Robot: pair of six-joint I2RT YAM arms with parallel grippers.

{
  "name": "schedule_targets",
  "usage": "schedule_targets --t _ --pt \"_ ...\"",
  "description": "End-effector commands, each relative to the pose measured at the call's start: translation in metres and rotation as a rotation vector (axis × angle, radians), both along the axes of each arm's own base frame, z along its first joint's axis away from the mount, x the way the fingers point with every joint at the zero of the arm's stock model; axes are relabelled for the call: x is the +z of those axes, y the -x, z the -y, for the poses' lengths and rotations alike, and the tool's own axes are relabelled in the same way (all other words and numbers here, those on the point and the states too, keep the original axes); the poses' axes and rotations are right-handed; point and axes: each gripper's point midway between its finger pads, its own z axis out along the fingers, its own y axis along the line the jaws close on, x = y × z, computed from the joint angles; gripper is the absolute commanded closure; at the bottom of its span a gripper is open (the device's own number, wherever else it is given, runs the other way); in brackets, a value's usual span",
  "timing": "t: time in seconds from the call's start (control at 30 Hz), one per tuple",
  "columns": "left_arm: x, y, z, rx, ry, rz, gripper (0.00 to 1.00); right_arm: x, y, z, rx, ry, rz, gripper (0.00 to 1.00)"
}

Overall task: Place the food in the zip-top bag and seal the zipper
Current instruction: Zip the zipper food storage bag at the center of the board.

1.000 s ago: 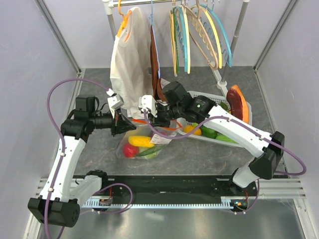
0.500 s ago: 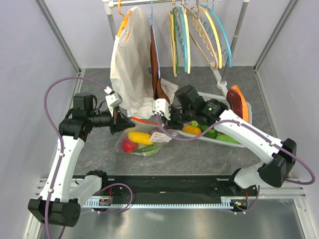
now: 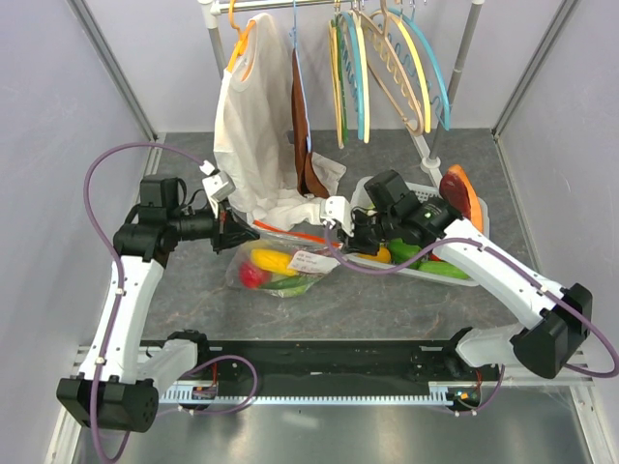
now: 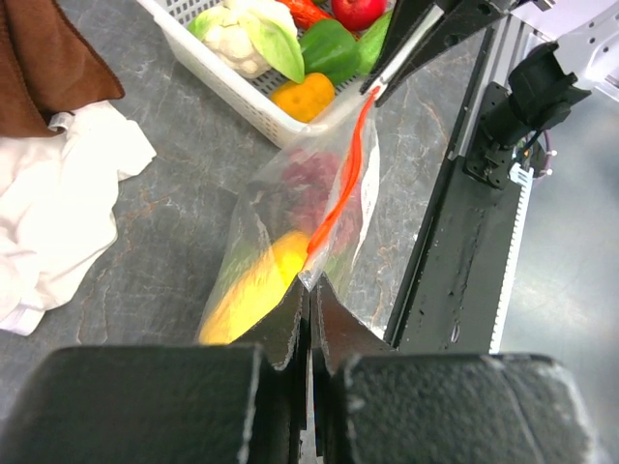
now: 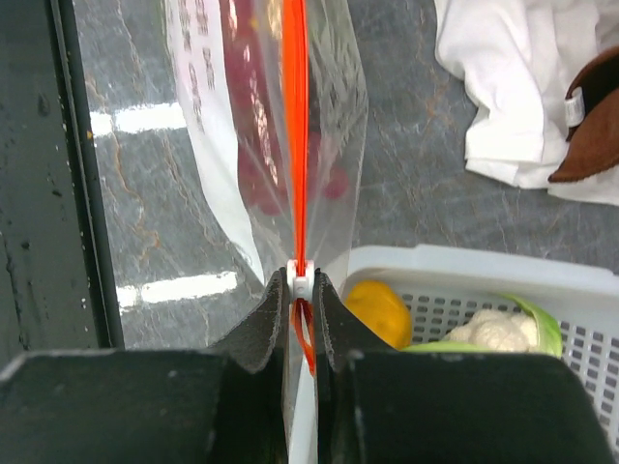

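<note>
So the grey table (image 3: 387, 300) had a white garment (image 3: 253, 135) hanging over its far edge, hem bunched up on the surface. A white slotted basket (image 3: 435, 278) sat toward the right edge. In the basket were a big orange-and-brown wedge (image 3: 462, 200) propped at its right end, a cauliflower-looking piece (image 4: 247, 24), a green pepper (image 4: 329, 46), a small orange one (image 4: 305, 97) and a red one (image 4: 358, 10). The zip-top bag (image 3: 280, 271) was just left of the basket, roughly mid-table, its belly resting on the table and its mouth lifted and pulled taut between the two arms. The food inside it was a yellow oblong piece (image 3: 274, 261), a red round one (image 3: 253, 276) and something green (image 3: 290, 287) underneath. The zipper (image 5: 297, 126) ran as a straight orange-red line from one pincer to the other; couldn't tell if it was sealed the whole way. The left gripper (image 4: 309, 285) was clamped tight on the zipper's left end, jaws basically touching. The right gripper (image 5: 302, 280) was pinched narrow on the other end, right at the little white slider (image 5: 301, 277), next to the basket's rim.
</note>
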Motion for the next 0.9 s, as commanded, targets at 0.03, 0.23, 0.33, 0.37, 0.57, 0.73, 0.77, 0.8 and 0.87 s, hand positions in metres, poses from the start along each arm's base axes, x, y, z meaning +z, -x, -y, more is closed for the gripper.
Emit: schedule_targets --t 0.03,0.23,0.33,0.37,0.57,0.73,0.77,0.8,0.87 --pt "0.03 -0.016 -0.008 0.049 0.009 0.099 0.98 -0.022 0.011 0.045 -0.04 0.135 -0.039 1.0" --pt "0.029 -0.019 -0.009 0.055 0.009 0.094 0.98 -0.028 0.013 0.059 -0.054 0.165 -0.045 1.0" --pt "0.029 -0.02 -0.01 0.059 0.008 0.095 0.98 -0.029 0.013 0.066 -0.059 0.177 -0.047 1.0" --pt "0.029 -0.02 -0.011 0.059 0.009 0.095 0.98 -0.029 0.013 0.066 -0.055 0.177 -0.044 1.0" --pt "0.027 -0.019 -0.01 0.055 0.011 0.088 0.98 -0.023 0.011 0.064 -0.05 0.159 -0.048 1.0" --pt "0.027 -0.009 -0.008 0.026 0.016 0.086 0.98 -0.007 0.01 0.054 -0.023 0.106 -0.035 1.0" --pt "0.029 -0.005 -0.008 0.024 0.016 0.086 0.98 -0.004 0.013 0.051 -0.014 0.09 -0.044 1.0" --pt "0.03 -0.002 -0.008 0.023 0.016 0.089 0.98 0.0 0.014 0.05 -0.012 0.076 -0.045 1.0" --pt "0.035 0.003 -0.01 0.037 0.004 0.118 0.98 0.01 0.02 0.046 0.005 0.05 -0.064 1.0"
